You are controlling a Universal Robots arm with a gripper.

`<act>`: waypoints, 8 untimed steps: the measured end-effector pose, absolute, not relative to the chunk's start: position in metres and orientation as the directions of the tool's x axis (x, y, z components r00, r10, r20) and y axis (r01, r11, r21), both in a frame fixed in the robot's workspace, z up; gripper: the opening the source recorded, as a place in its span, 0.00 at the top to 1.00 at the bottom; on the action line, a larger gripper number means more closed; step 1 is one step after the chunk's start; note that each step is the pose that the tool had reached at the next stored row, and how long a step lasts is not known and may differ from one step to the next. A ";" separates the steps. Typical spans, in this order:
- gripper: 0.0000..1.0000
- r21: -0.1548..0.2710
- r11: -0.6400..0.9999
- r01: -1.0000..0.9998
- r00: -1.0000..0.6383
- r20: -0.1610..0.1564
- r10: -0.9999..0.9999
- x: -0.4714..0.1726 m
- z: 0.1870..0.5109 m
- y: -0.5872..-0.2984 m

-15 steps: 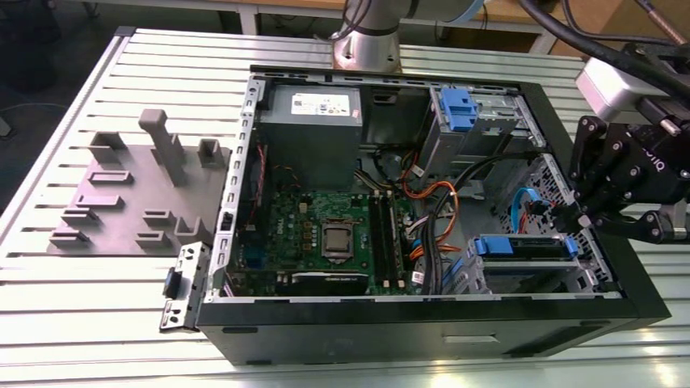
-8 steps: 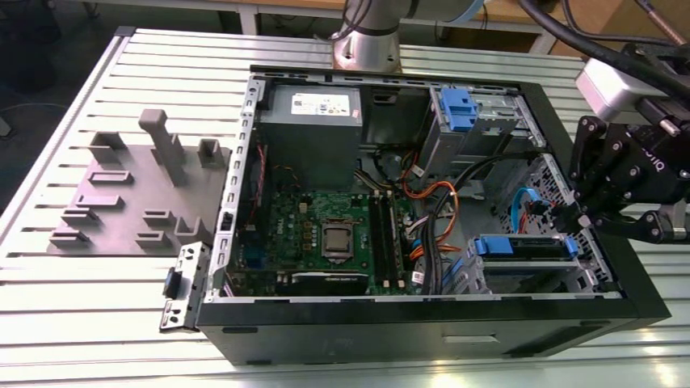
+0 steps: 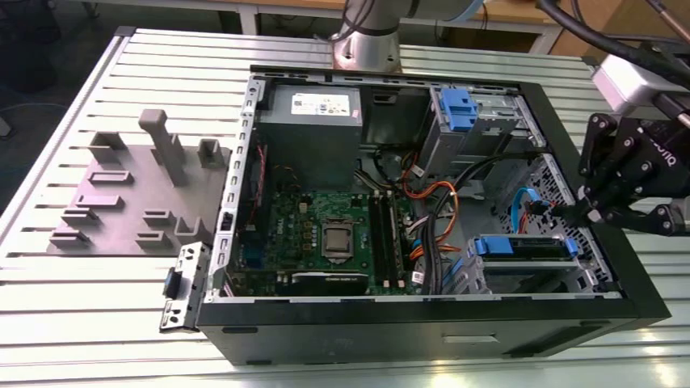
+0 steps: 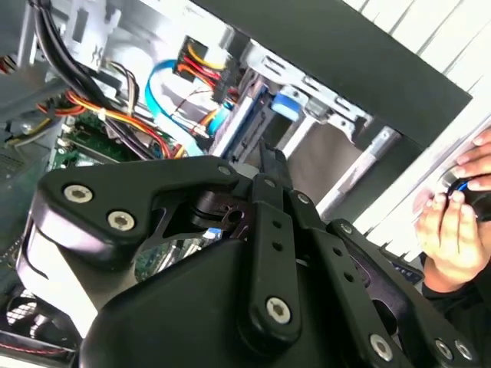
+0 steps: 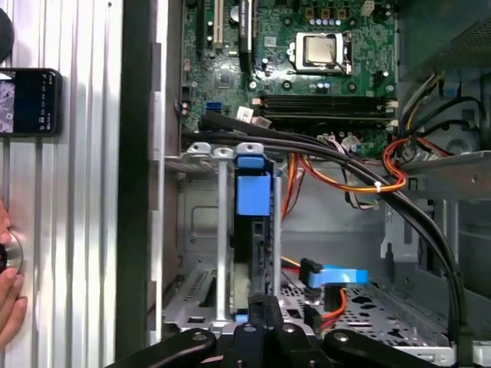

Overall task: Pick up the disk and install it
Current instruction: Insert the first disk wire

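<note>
One disk (image 3: 525,247) in blue carrier, seated in drive cage (image 3: 536,279) just below gripper (image 3: 592,217); gripper closed, gripping nothing. Risk: adjacent cables (image 3: 431,212) could snag or pinch if the gripper presses down.

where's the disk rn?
The disk sits in the drive cage at the case's front corner, on the exterior view's right, just below the gripper, beside the blue SATA cable.
</note>
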State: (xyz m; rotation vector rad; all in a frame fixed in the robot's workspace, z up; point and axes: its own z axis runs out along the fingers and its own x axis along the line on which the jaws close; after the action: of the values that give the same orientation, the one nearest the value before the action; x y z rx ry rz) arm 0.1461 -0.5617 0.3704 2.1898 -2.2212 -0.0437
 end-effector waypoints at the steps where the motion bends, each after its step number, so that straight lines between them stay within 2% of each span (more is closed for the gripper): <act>1: 0.89 0.036 0.014 -0.999 -0.014 -0.004 -1.000 0.146 0.370 -0.559; 8: 0.89 0.050 0.014 -0.999 -0.014 -0.004 -1.000 0.153 0.366 -0.543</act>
State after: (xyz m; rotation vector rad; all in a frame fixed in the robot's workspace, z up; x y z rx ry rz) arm 0.1532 -0.5426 0.3657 2.1824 -2.2137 -0.0590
